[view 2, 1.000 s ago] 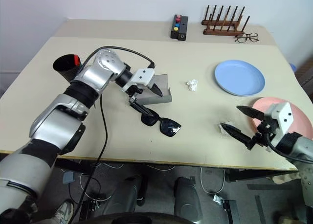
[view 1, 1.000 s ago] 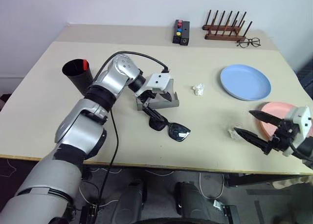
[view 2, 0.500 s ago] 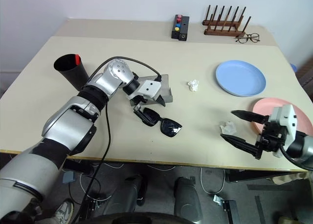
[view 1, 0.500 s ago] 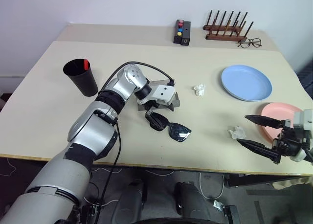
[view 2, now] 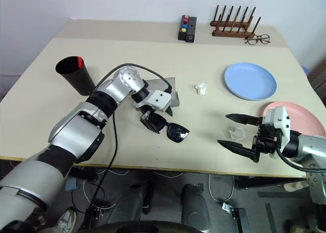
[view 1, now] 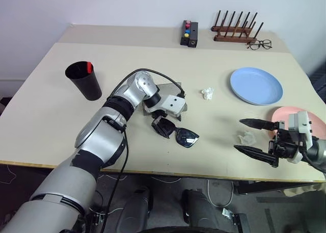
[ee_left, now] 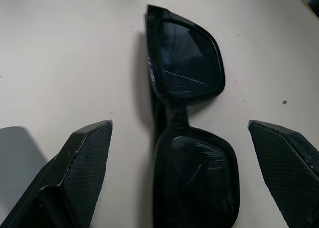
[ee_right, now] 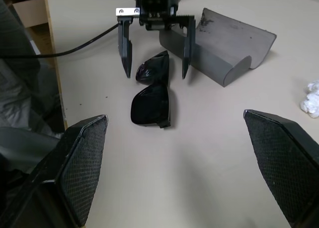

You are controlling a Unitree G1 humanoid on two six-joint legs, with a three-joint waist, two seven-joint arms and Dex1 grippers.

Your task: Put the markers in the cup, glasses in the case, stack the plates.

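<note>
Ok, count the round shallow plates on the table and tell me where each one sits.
2. The light blue round plate lies on the table's right side, further from the robot. The salmon pink round plate lies nearer, at the right edge, partly hidden behind the right gripper.

glasses (view 1: 175, 133) just before case (view 1: 165, 98)

Beige table (view 1: 51, 106), white wall (view 1: 127, 6)
</note>
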